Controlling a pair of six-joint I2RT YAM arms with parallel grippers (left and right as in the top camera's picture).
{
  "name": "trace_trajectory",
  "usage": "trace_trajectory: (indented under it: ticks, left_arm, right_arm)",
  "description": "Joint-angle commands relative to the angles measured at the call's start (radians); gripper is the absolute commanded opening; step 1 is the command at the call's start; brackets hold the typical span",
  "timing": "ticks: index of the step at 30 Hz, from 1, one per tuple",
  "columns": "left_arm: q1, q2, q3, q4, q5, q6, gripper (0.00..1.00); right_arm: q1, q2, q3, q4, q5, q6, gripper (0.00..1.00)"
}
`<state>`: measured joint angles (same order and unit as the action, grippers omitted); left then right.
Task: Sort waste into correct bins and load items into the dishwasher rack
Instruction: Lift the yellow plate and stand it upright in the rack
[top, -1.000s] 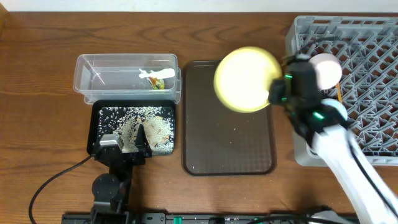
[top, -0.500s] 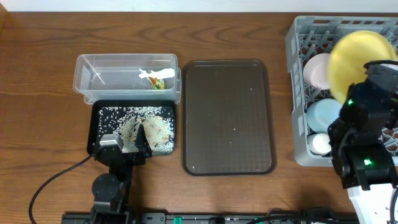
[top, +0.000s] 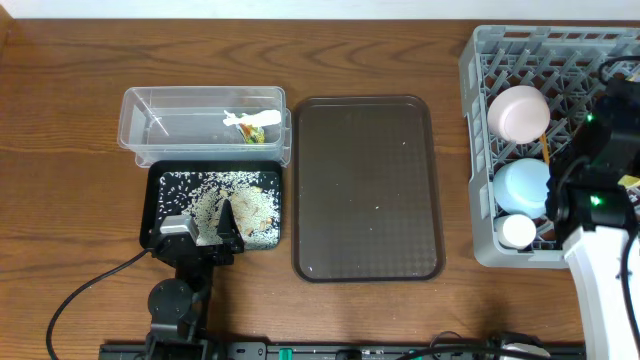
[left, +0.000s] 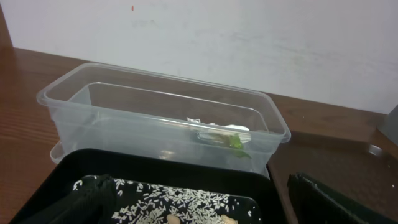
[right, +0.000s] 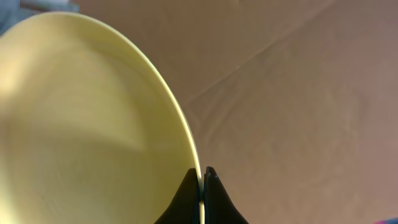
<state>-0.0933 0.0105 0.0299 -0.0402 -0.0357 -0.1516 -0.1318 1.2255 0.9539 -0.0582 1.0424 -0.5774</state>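
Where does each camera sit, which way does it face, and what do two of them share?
Overhead: above the table, looking down on the clear tub, black tray, brown tray and grey rack; left arm and right arm show.
Left wrist: low over the black tray, facing the clear tub and wall; left gripper open at the bottom corners.
Right wrist: looks along the right gripper, pinching the rim of the yellow plate.
Shared: overhead and left wrist both show the wrapper in the clear tub and rice in the black tray.
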Motion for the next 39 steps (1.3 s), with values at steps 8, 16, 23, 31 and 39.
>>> trace_trajectory:
  ticks: [8, 16, 23, 31, 39]
  left_arm:
    - [0.005, -0.006, -0.026, -0.026, -0.008, 0.017, 0.9]
    - [0.005, -0.006, -0.026, -0.026, -0.008, 0.017, 0.9]
    - [0.005, -0.006, -0.026, -0.026, -0.008, 0.017, 0.9]
    - [0.005, -0.006, -0.026, -0.026, -0.008, 0.017, 0.9]
    - [0.005, -0.006, -0.026, -0.026, -0.008, 0.017, 0.9]
  right_arm:
    - [-0.03, 0.175, 0.007, 0.054, -0.016, -0.098, 0.01]
    - [0.002, 0.204, 0.007, 0.097, -0.082, -0.042, 0.99]
    - [0.053, 0.076, 0.007, -0.014, -0.217, 0.202, 0.99]
    - [0.11, -0.198, 0.008, -0.333, -0.706, 0.545, 0.99]
    - [0.226, -0.442, 0.008, -0.664, -1.176, 0.721, 0.99]
